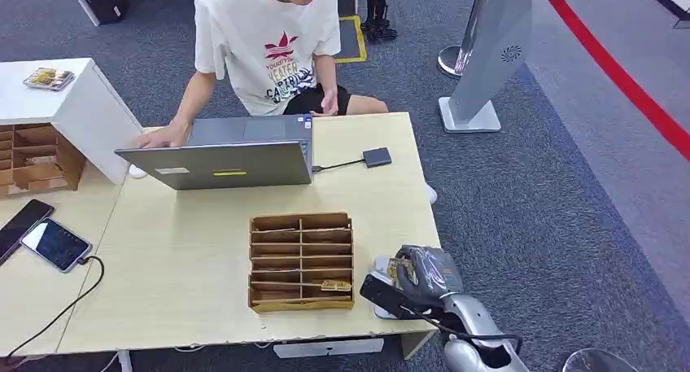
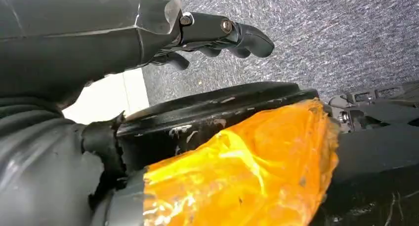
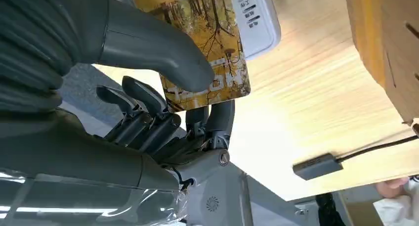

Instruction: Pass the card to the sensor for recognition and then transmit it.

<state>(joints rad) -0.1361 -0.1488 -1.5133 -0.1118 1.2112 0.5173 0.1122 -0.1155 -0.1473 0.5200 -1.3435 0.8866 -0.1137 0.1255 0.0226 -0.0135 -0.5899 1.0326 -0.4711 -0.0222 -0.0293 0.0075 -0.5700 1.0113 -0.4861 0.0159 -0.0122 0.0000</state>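
Pinching the card (image 3: pixel 207 48) over the white sensor (image 3: pixel 257 18), right hand (image 1: pixel 423 276) is scanning; next likely handing it on; left hand (image 2: pixel 217 35) hanging curled, empty.

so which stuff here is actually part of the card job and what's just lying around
Part of the job:
- card, pinched in the right hand
- white sensor under the card, at the table's right edge
- wooden card rack, one card in a near slot

Lying about:
- laptop the person uses
- small grey adapter on a cable
- two phones on the left
- left hand, hanging over the carpet
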